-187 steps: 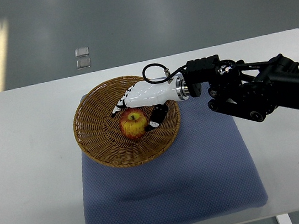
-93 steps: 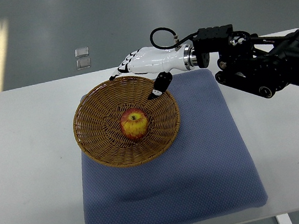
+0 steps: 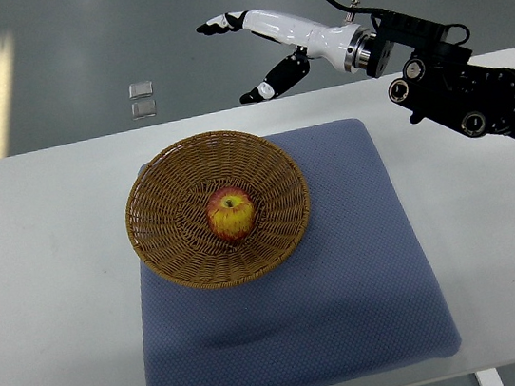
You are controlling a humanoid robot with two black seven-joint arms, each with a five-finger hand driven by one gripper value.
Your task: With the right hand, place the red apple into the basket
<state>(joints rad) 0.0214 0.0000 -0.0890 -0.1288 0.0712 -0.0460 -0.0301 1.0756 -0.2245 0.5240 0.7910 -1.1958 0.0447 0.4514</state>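
Basket (image 3: 165, 249) at frame centre-left lies unobstructed from above; right hand (image 3: 261, 44) hangs well apart at upper centre, fingers spread.

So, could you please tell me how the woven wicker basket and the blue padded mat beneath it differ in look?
The woven wicker basket is round, brown and bowl-shaped, holding a red apple; the blue padded mat is squarish, flat and soft-looking, carrying the basket on its far left part. The basket overhangs the mat's left edge. Both rest on the white table.

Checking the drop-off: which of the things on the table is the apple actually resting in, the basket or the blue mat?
The wicker basket; the red apple sits in its bowl, off the blue mat.
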